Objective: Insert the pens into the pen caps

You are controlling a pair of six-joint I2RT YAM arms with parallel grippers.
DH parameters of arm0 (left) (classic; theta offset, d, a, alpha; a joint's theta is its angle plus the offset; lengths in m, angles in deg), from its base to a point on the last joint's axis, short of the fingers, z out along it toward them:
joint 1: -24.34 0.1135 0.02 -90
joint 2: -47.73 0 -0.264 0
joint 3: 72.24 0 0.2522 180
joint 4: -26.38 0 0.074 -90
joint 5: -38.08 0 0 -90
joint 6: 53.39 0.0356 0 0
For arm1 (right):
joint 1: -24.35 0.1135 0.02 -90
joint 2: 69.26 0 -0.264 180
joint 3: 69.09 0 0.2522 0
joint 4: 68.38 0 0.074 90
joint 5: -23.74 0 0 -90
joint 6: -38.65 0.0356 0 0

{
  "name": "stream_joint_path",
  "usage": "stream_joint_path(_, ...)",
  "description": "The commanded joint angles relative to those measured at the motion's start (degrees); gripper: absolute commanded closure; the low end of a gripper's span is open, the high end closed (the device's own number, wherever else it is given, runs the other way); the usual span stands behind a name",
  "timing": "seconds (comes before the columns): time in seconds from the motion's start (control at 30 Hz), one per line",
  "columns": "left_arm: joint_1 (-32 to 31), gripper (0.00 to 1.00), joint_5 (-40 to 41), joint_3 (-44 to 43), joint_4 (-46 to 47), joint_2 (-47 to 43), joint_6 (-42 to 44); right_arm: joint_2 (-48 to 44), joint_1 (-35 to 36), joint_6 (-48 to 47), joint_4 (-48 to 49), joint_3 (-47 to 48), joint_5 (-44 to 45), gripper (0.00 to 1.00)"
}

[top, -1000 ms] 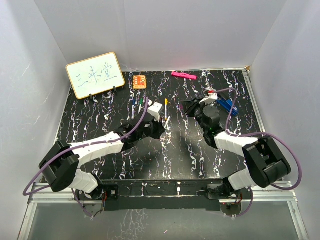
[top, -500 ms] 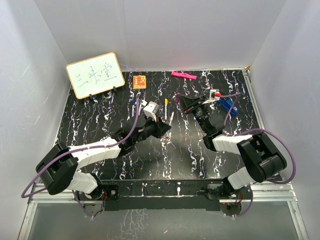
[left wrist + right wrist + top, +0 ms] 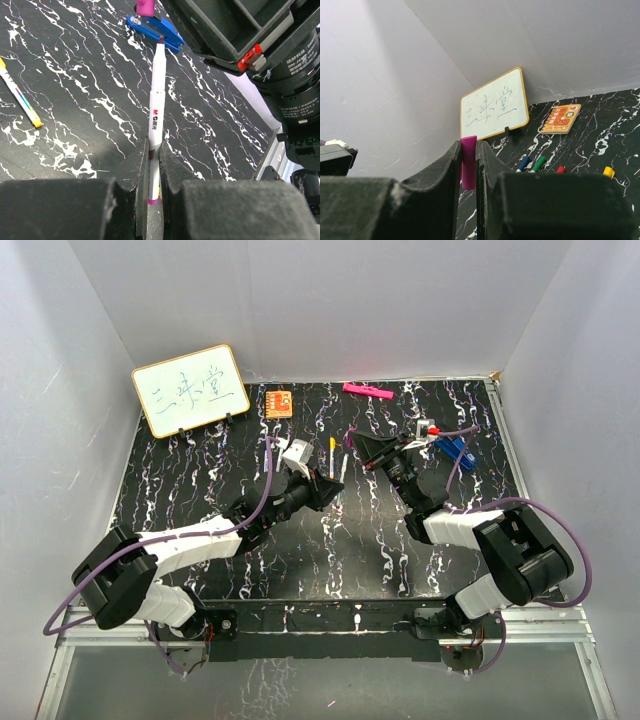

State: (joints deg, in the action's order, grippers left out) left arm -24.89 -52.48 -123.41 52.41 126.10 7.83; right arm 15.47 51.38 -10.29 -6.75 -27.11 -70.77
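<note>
Gripping a pen [image 3: 156, 112] near its rear end: left pincer [image 3: 154, 156], fingers squeezed tight on the white barrel, dark tip pointing away from the wrist camera. Right pincer [image 3: 467, 149] is clamped on a magenta cap [image 3: 468, 172], which sits between the two finger pads. Pen tip is near the cap but apart from it, not inserted; the left wrist view shows a small gap. Both pincers meet over the desk [image 3: 200, 510], right of the whiteboard [image 3: 190, 390] and nearer the arm bases. Yellow-tipped pen [image 3: 332, 452] lies flat on the desk between whiteboard and held pen. Orange booklet [image 3: 279, 402] sits just right of the whiteboard, pink bar [image 3: 367, 391] further right along the back edge.
</note>
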Motion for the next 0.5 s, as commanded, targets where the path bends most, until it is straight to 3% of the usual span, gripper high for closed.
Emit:
stream_joint_path(0.0, 0.1, 1.0, 0.8, -0.7, 3.0, 1.0, -1.0, -0.6, 0.6, 0.3, 5.4, -0.6, -0.5, 1.0)
stream_joint_path(0.47, 0.1, 1.0, 1.6, -0.6, 2.9, 0.8, -1.2, -0.6, 1.1, 0.7, 5.2, -0.7, -0.9, 1.0)
